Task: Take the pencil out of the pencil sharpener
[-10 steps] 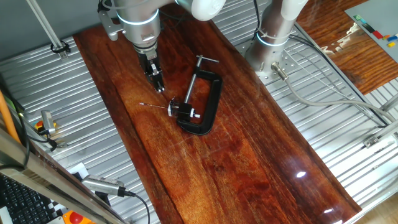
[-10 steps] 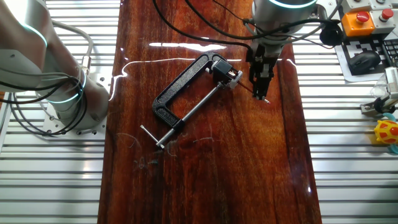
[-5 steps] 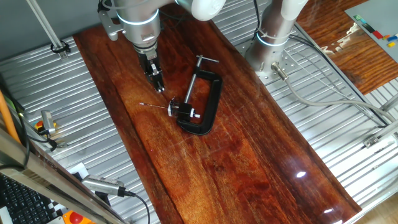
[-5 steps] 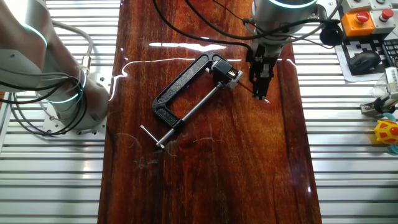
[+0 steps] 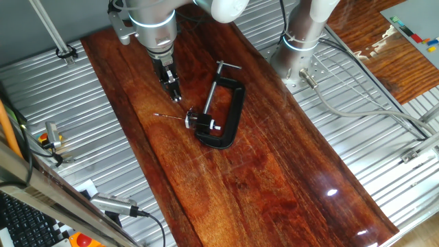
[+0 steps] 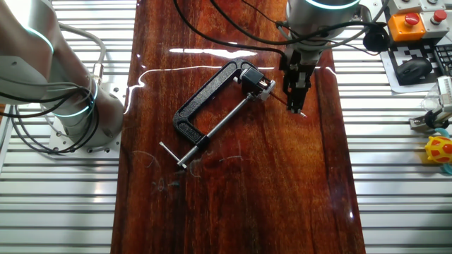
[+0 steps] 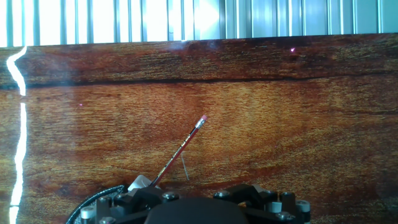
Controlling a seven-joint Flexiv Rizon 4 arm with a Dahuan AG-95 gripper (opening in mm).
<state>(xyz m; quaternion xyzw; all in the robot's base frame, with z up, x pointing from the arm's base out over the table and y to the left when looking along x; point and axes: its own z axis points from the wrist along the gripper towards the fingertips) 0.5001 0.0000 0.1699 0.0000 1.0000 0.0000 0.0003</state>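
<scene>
We saw the pencil point(image 5: 171, 116) lying low over the wooden tabletop point(image 5: 274, 178), one end in the pencil sharpener point(image 5: 194, 121), which sat at the black clamp point(image 5: 225, 113). The gripper point(image 5: 175, 93) hung just beyond the pencil; its jaws were apart.
</scene>
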